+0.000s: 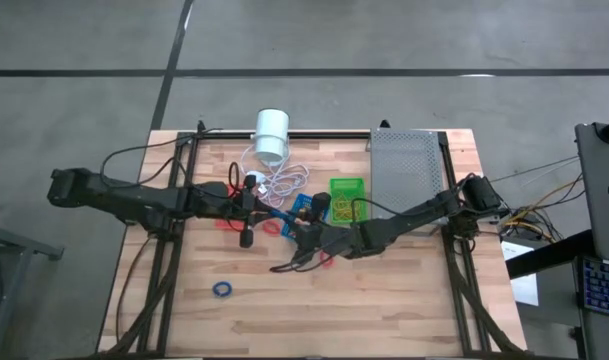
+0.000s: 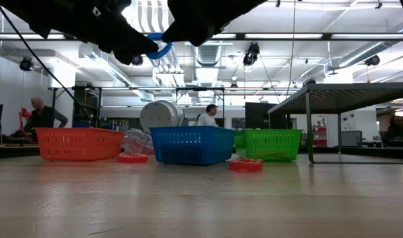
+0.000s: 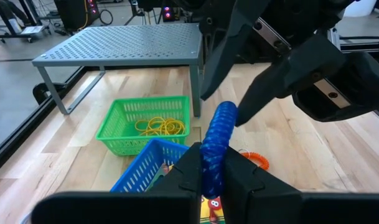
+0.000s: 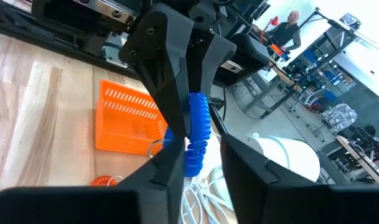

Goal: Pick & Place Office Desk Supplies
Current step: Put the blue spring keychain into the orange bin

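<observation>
Above the middle of the surface (image 1: pixel 384 300) the two grippers meet over a blue coiled band (image 3: pixel 215 146). The left gripper (image 3: pixel 212 163) is closed narrowly on it, the band pinched between its fingers and standing up out of them. The right gripper (image 4: pixel 198 140) has its fingers on either side of the same band; in the right wrist view one finger (image 4: pixel 170 93) touches it while a gap shows at the other, so I cannot tell whether this gripper grips it. In the low view the band (image 2: pixel 163 47) hangs well above the surface, between the two dark grippers.

Below them, the blue basket (image 2: pixel 191 145) sits near the centre of the surface, with the red-orange basket (image 2: pixel 79 143) on one side and the green basket (image 2: pixel 272 144) on the other. The green basket (image 3: pixel 145 124) holds thin yellow bands (image 3: pixel 159 127) and lies just beside the grey perforated tray (image 1: pixel 406 165) at the far right corner. A red band (image 2: pixel 246 164) lies flat in front of the baskets. Another blue band (image 1: pixel 222 289) lies alone toward the near left edge.
</observation>
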Robot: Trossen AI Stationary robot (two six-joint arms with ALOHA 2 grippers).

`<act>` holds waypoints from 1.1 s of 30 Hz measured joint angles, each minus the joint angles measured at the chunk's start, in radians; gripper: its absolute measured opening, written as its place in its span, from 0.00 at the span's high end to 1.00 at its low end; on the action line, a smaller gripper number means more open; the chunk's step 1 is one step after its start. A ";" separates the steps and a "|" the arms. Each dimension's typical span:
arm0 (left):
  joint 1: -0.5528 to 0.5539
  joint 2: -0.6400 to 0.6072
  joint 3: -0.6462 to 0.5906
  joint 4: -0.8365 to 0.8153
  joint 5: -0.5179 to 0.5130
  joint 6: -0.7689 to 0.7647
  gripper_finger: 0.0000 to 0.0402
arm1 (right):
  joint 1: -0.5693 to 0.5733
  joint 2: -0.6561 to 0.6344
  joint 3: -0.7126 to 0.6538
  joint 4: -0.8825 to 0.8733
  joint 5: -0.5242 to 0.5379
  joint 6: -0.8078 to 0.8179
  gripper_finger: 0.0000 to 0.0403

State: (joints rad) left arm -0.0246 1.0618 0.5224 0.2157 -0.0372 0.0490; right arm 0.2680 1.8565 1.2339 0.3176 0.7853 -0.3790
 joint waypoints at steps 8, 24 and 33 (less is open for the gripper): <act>0.000 0.000 0.000 0.000 0.000 0.000 0.91 | 0.000 0.000 0.000 0.000 0.000 0.000 0.58; 0.000 0.000 0.000 -0.010 -0.016 -0.024 0.91 | 0.016 -0.007 0.000 -0.003 0.002 0.077 0.51; 0.000 -0.055 0.038 -0.289 -0.262 -0.165 0.91 | 0.065 -0.092 0.002 -0.183 0.195 0.097 0.51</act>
State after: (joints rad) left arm -0.0245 1.0070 0.5603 -0.0737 -0.2992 -0.1161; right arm 0.3332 1.7646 1.2354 0.1343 0.9804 -0.2818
